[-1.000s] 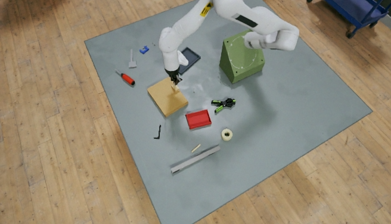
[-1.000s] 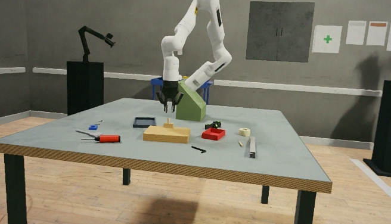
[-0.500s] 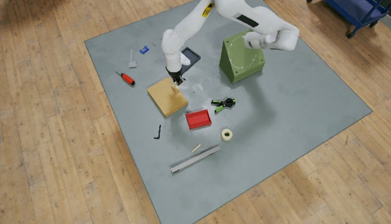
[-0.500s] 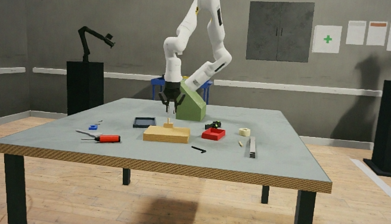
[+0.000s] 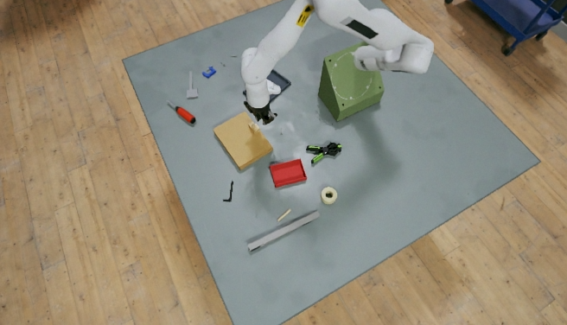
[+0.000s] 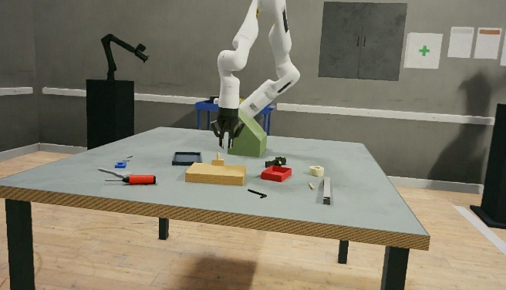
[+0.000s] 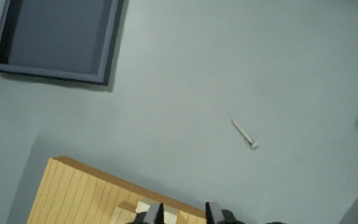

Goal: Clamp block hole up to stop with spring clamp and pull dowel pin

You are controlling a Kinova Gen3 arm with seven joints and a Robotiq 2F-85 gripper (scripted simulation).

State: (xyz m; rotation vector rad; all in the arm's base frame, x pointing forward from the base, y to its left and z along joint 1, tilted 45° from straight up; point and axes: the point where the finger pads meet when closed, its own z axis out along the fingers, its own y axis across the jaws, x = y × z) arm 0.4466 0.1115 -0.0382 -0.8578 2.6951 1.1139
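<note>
Below my wrist, black two-finger gripper (image 6: 227, 140) hangs partly closed, grasping nothing. Small wooden block (image 5: 254, 127) with upright dowel pin (image 6: 217, 156) sits on tan bench board (image 5: 242, 140). Beyond, loose nail (image 7: 244, 133), dark tray (image 7: 55, 37).

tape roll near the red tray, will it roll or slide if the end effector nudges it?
The tape roll lies flat with its hole up, so it will probably slide rather than roll. It looks small and hollow, so likely light and easily shoved toward the red tray. Tipped on edge, it could roll.
</note>
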